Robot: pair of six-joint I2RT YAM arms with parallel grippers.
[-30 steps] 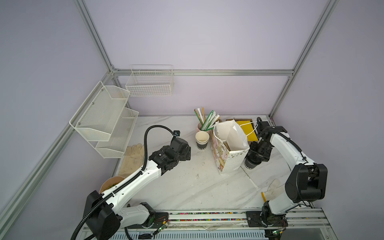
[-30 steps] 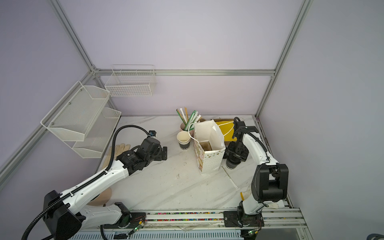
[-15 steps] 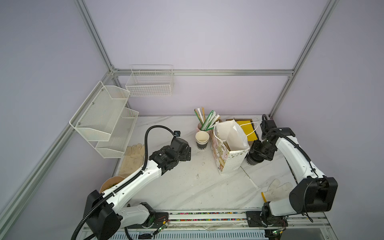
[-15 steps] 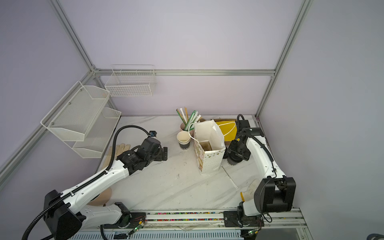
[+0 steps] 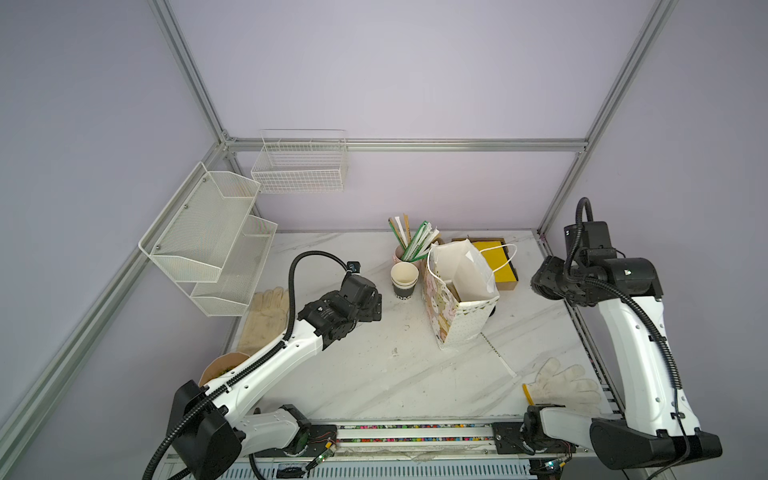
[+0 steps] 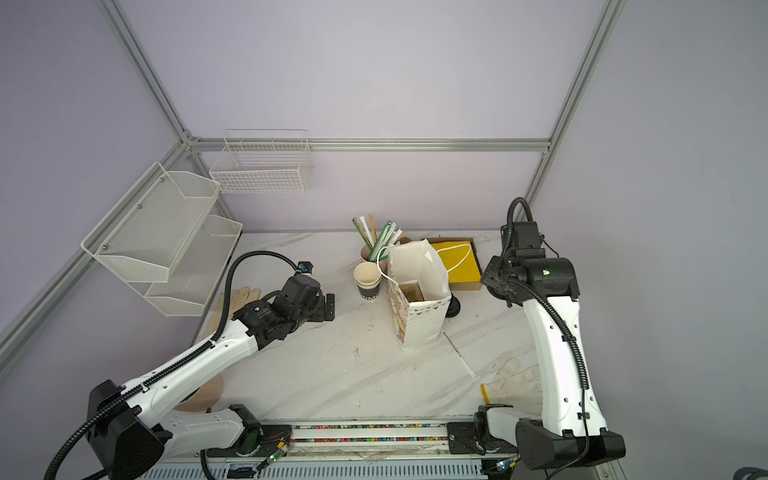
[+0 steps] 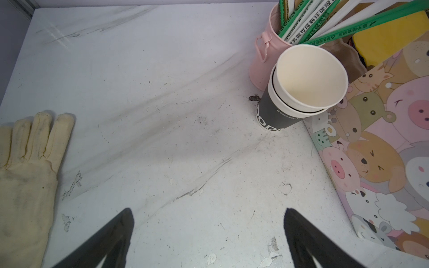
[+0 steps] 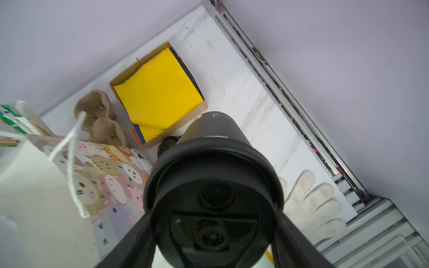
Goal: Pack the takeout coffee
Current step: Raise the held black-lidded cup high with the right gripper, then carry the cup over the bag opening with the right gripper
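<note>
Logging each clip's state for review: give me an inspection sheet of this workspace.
Surface: marble-look table, scuffed.
Job's things: takeout coffee cup, lidded, in right gripper; paper bag open, upright.
Clutter: cup stack, pink straw holder, beige glove, white glove, yellow-filled box.
Grippers: left gripper open, empty; right gripper shut on the cup.
Cables: black hoses along both arms.
Surroundings: wire baskets on the wall.

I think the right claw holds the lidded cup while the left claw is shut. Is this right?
Not fully. The left claw is open: the left wrist view shows its jaws standing wide apart with nothing between them. The right claw does hold the lidded cup.
</note>
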